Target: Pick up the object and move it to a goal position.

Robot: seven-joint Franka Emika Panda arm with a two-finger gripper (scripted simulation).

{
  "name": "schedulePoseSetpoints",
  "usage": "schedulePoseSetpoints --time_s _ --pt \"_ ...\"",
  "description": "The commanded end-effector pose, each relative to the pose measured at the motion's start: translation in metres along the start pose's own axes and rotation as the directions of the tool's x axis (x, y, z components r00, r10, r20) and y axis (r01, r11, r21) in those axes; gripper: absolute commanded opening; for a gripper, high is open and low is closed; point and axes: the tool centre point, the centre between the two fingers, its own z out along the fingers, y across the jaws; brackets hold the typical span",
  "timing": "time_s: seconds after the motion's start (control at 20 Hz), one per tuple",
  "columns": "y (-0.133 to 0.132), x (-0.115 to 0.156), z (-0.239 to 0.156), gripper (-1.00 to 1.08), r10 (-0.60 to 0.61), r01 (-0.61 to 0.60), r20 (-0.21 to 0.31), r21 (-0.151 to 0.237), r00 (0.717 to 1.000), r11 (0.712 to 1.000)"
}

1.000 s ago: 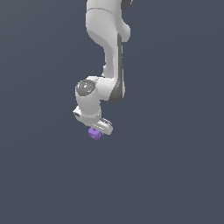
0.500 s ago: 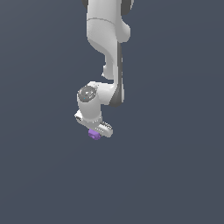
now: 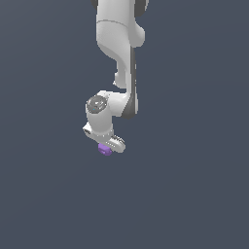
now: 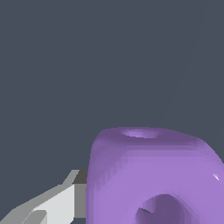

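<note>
since a second ago my arm (image 3: pixel 119 58) has kept the jaws (image 3: pixel 108 145) nearly still in the exterior view. i see them closed on the purple block (image 3: pixel 104 149), one finger (image 4: pixel 52 201) touching its side, against plain grey background.

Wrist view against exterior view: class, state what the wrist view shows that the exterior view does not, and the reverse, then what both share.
Only the wrist view shows the round dimples on the purple block and one grey finger against its side. Only the exterior view shows the white arm reaching down and the whole hand, with the block tiny beneath it. Both show the block at the hand and a plain dark grey background.
</note>
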Motion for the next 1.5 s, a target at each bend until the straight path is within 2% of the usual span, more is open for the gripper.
schedulePoseSetpoints --time_s 0.0,0.4,1.15,1.45 --pt "-0.001 0.0 0.0 -1.0 0.0 0.0 0.0 0.0 1.0 1.0" --pt "-0.034 0.004 -0.001 -1.0 0.0 0.0 0.0 0.0 1.0 1.0" --pt "-0.154 0.021 -0.006 -1.0 0.0 0.0 0.0 0.0 1.0 1.0" --pt "-0.189 0.027 -0.008 -1.0 0.0 0.0 0.0 0.0 1.0 1.0"
